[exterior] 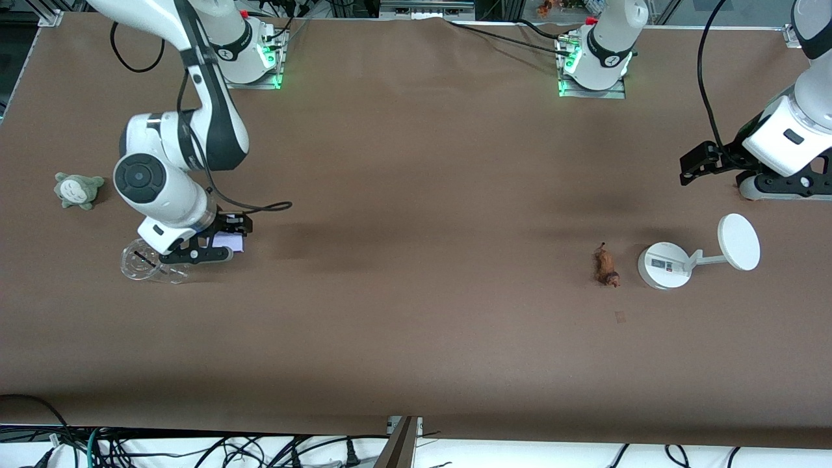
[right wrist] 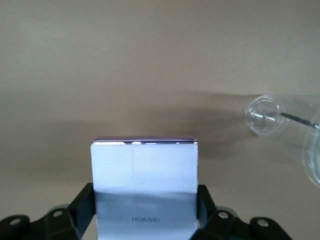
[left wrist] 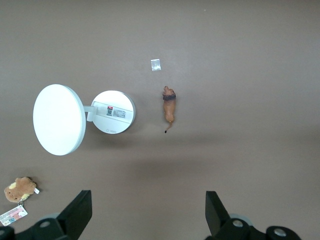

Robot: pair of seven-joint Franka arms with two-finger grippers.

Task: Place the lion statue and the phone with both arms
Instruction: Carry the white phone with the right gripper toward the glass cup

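Note:
The phone (exterior: 234,242), pale lavender-white with a purple edge, sits between the fingers of my right gripper (exterior: 224,239), held above the table toward the right arm's end. In the right wrist view the phone (right wrist: 145,165) fills the gap and both black fingers (right wrist: 85,200) press its sides. The lion statue (exterior: 607,266), small and orange-brown, lies on the table toward the left arm's end; it also shows in the left wrist view (left wrist: 169,104). My left gripper (exterior: 690,169) is open, empty and held high, apart from the lion (left wrist: 147,215).
A white round stand (exterior: 663,265) with a disc (exterior: 739,242) stands beside the lion. A clear plastic cup (exterior: 146,263) lies beside the right gripper. A grey-green plush (exterior: 78,190) sits near that table end. A brown plush with a tag (left wrist: 19,189) shows in the left wrist view.

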